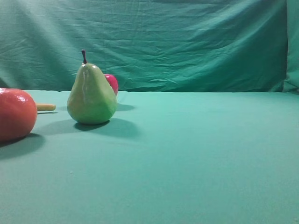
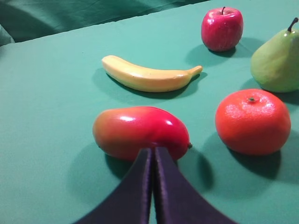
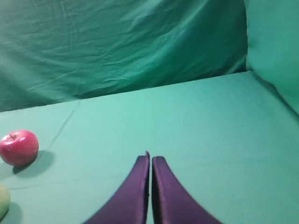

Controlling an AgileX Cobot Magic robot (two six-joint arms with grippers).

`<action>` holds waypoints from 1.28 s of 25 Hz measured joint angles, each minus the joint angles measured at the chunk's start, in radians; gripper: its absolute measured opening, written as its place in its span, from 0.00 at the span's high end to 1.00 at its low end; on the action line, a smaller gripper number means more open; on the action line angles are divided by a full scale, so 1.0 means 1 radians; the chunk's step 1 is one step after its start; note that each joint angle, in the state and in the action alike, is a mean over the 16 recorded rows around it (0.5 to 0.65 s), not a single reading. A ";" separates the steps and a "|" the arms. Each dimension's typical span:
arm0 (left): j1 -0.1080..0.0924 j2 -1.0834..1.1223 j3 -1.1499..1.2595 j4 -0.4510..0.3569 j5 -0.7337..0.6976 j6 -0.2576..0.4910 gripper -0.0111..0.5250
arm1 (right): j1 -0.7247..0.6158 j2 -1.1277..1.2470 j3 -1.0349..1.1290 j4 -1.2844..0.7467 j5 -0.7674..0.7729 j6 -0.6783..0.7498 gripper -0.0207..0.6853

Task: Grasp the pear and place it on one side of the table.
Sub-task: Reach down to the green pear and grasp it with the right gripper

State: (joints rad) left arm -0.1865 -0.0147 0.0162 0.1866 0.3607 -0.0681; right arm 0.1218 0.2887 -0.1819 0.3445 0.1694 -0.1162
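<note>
The yellow-green pear (image 1: pixel 91 92) stands upright on the teal table (image 1: pixel 196 154), left of centre in the high view. It also shows at the right edge of the left wrist view as the pear (image 2: pixel 276 60), and a sliver of the pear (image 3: pixel 3 201) sits at the left edge of the right wrist view. My left gripper (image 2: pixel 153 150) is shut with nothing in it, well short of the pear, its tips in front of a red-yellow mango (image 2: pixel 140 131). My right gripper (image 3: pixel 150 157) is shut and empty over bare cloth, far right of the pear. Neither gripper shows in the high view.
A red apple (image 2: pixel 222 28) sits behind the pear, a banana (image 2: pixel 149 77) lies left of it, and a large orange fruit (image 2: pixel 252 121) sits in front. The wrinkled green backdrop (image 1: pixel 154 42) closes the far side. The table (image 3: pixel 210 126) stretches right of the fruit.
</note>
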 joint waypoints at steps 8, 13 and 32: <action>0.000 0.000 0.000 0.000 0.000 0.000 0.98 | 0.064 0.337 -0.218 0.001 0.107 -0.142 0.97; 0.000 0.000 0.000 0.000 0.000 0.000 0.98 | 0.172 0.554 -0.369 0.001 0.171 -0.270 0.97; 0.000 0.000 0.000 0.000 0.000 0.000 0.98 | 0.630 1.300 -0.897 0.001 0.211 -0.486 0.33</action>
State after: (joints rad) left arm -0.1865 -0.0147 0.0162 0.1866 0.3607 -0.0681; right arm 0.7520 1.5886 -1.0786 0.3456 0.3800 -0.6020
